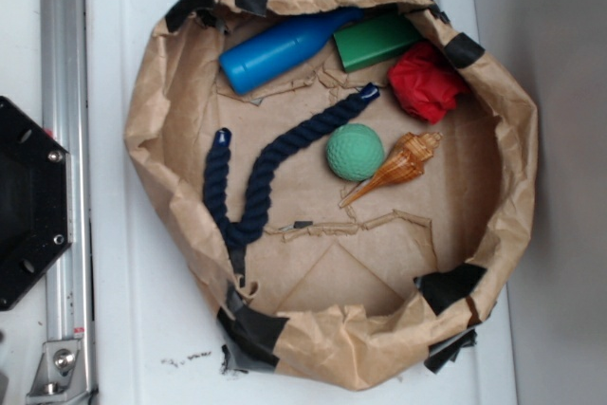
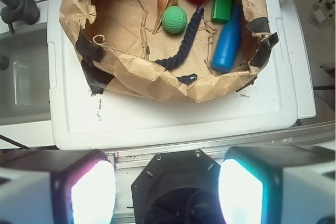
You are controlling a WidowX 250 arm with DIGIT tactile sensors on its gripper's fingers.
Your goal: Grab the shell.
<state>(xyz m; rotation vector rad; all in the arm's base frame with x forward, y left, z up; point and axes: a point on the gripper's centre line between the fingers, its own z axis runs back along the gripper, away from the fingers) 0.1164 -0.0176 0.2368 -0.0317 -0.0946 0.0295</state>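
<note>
Currently gripper (image 2: 167, 192) seen wide open, well back from paper-lined bin (image 1: 152, 130). Conch shell (image 1: 394, 168) lies touching green ball (image 1: 355, 152), near red cloth (image 1: 425, 81). Risks: ball nudged, thin tip probably slips out.

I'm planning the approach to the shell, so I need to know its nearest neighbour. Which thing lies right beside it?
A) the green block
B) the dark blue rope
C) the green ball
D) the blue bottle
C: in the exterior view the shell lies right up against the green ball, its thin tip pointing lower left; the other three lie farther off.
</note>
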